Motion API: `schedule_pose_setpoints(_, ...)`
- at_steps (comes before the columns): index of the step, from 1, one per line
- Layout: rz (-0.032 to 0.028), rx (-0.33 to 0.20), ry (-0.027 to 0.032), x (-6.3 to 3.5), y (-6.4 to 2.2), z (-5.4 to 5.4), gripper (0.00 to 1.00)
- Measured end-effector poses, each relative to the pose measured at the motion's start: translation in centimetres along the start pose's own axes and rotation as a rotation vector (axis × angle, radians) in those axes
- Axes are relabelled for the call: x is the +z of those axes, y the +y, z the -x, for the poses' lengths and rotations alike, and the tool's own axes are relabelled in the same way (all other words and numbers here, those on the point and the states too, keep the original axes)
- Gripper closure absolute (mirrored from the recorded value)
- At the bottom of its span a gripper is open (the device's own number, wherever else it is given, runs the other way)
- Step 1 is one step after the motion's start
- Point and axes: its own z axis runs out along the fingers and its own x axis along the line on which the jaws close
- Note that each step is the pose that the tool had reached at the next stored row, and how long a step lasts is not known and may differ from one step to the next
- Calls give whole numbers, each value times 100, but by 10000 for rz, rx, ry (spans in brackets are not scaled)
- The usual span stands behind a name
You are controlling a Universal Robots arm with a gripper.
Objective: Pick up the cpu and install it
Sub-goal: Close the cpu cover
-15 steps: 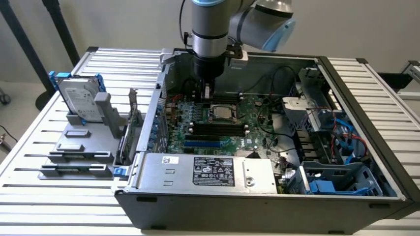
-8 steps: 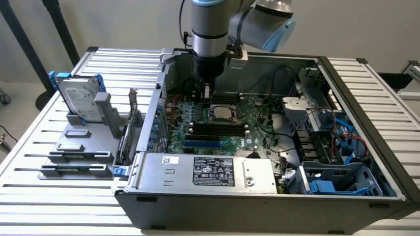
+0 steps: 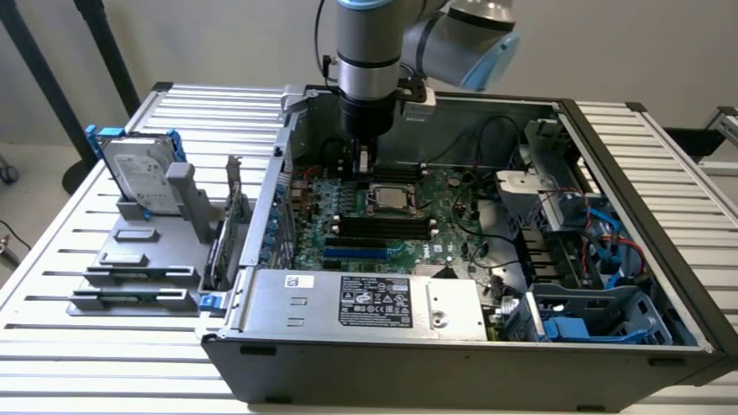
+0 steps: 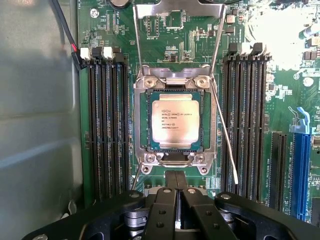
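I see the cpu (image 4: 176, 121) seated in its socket (image 4: 142, 150), lever (image 4: 223, 131) not yet clamped, my gripper (image 4: 175, 192) pinched closed, empty, near it.

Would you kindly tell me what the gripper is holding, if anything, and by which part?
Nothing is held: the gripper is shut with nothing in it, and the cpu lies in its socket, apart from it.

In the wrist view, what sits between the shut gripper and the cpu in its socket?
In the wrist view, only the socket's metal frame, along its screwed edge. The gripper, holding nothing, is apart from the cpu.
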Motion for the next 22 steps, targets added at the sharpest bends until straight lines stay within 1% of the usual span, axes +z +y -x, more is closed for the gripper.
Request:
schedule_pose_setpoints(3, -4, 0, -4, -16, 16, 0, 89)
schedule_pose_setpoints(5, -23, 0, 7, -62, 71, 3, 89)
schedule_pose_setpoints(8, -75, 3, 22, -139, 164, 16, 89)
schedule_pose_setpoints(12, -156, 5, 31, -234, 295, 38, 89)
schedule_pose_setpoints(16, -237, 9, 43, -315, 444, 51, 89)
schedule_pose_setpoints(20, -297, 10, 51, -393, 607, 59, 89)
schedule_pose_setpoints(22, -311, 9, 59, -410, 697, 60, 89)
